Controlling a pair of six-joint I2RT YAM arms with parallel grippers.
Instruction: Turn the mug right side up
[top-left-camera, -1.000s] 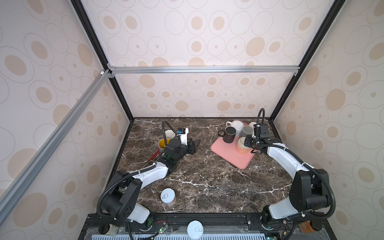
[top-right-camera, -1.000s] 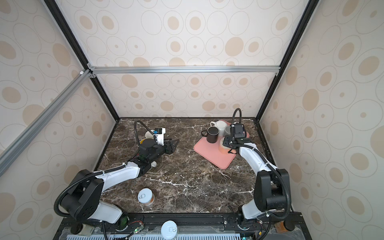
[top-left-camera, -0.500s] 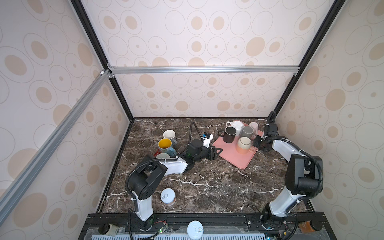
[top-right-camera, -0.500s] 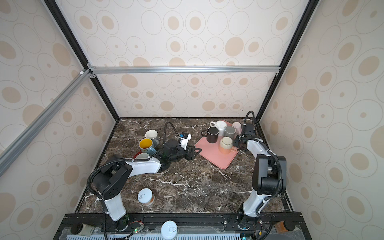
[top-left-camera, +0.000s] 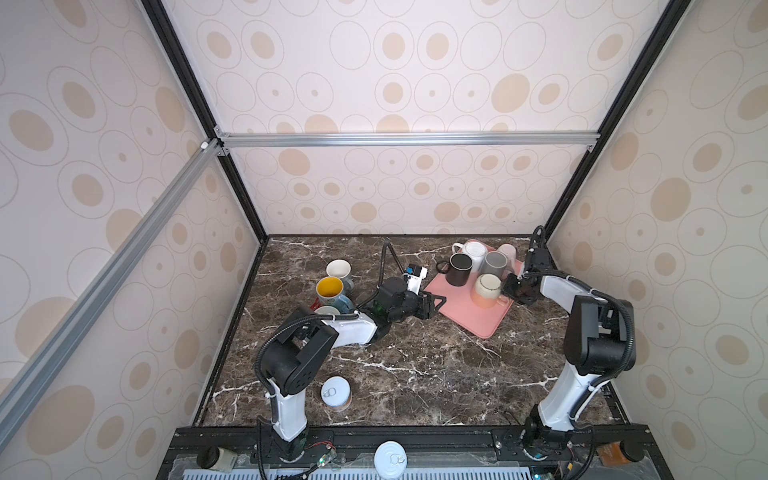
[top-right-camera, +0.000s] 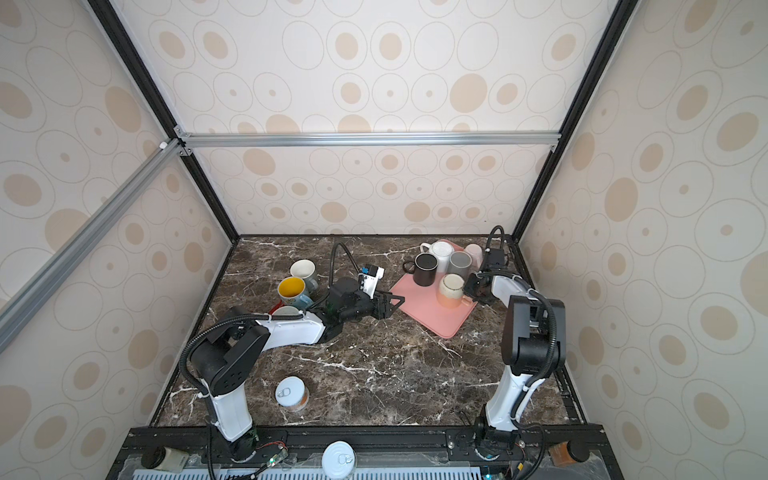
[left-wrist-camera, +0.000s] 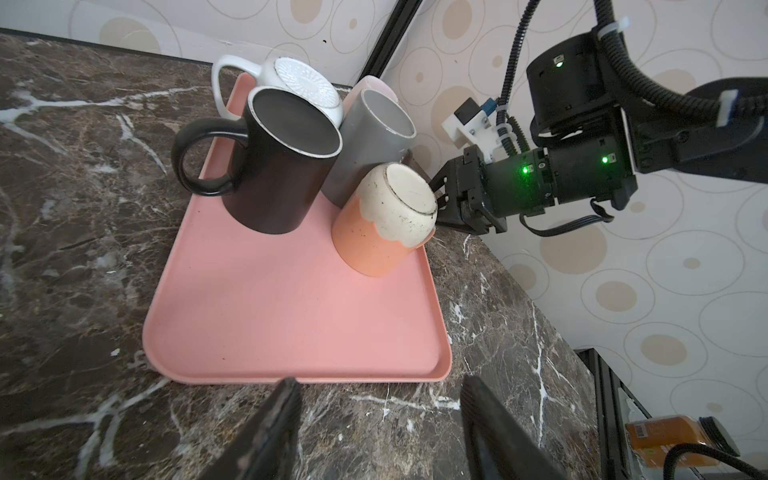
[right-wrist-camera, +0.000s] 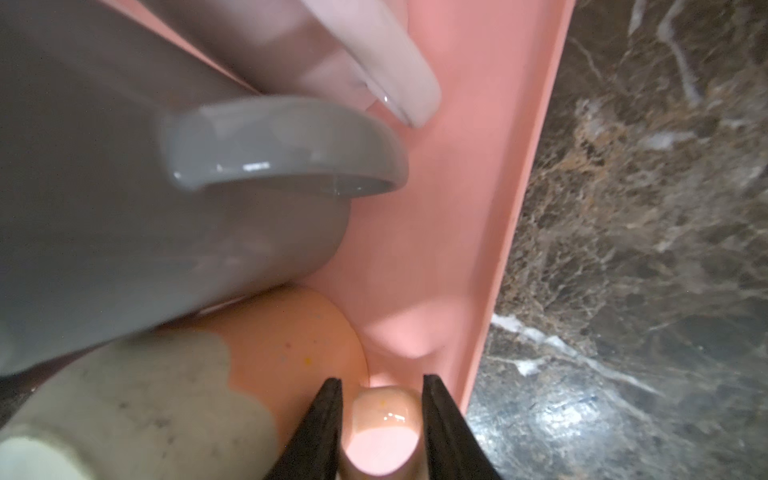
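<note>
Tin can (top-left-camera: 336, 393): upright, pull-tab lid up, near the tabletop's (top-left-camera: 415, 374) front left corner.
Loose mugs: a yellow-lined mug (top-left-camera: 330, 289) and a white mug (top-left-camera: 338, 270), mouths up, close together toward the tabletop's left edge.
Left gripper (top-left-camera: 434, 302): empty, jaws spread wide, high over bare marble just short of the tray's edge.
Tray (top-left-camera: 469, 320): pink, set askew near the tabletop's back right corner.
Back of tray: black mug (top-left-camera: 459, 269), base-up white mug (top-left-camera: 473, 251), grey mug (top-left-camera: 494, 264) and pale pink mug (top-left-camera: 508, 251), packed together.
Peach-and-cream mug (top-left-camera: 486, 291): upside down with its cream base up, on the tray just beside the grey mug, by the tray edge nearest the tabletop's right edge; its handle (right-wrist-camera: 384, 415) points at the right arm.
Right gripper (right-wrist-camera: 382, 384): jaws straddle that handle, close on both sides; I cannot tell whether they pinch it.
</note>
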